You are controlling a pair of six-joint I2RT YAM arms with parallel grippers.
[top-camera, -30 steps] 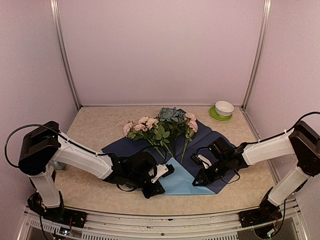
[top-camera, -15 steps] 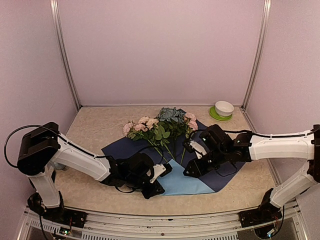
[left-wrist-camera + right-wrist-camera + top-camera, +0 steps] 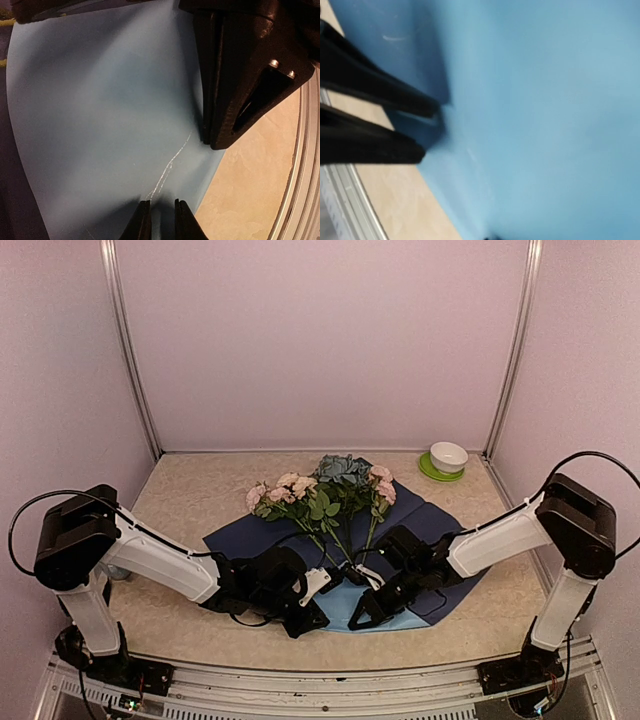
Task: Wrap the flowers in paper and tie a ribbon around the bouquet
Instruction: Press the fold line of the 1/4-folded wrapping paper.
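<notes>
right gripper (image 3: pixel 431 127) has swung left to the near edge of the paper (image 3: pixel 420 515) and closed, seemingly nipping the light-blue flap. left gripper (image 3: pixel 161 202) nearly closed, resting on the same flap. flowers (image 3: pixel 320 495) lie mid-tabletop on the paper, unwrapped. ribbon not seen. white bowl (image 3: pixel 448 456) sits at the far-right corner, well apart.

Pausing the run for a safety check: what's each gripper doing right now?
Left gripper: nearly closed, resting on the paper.
Right gripper: closed, apparently on the paper's near edge.
</notes>
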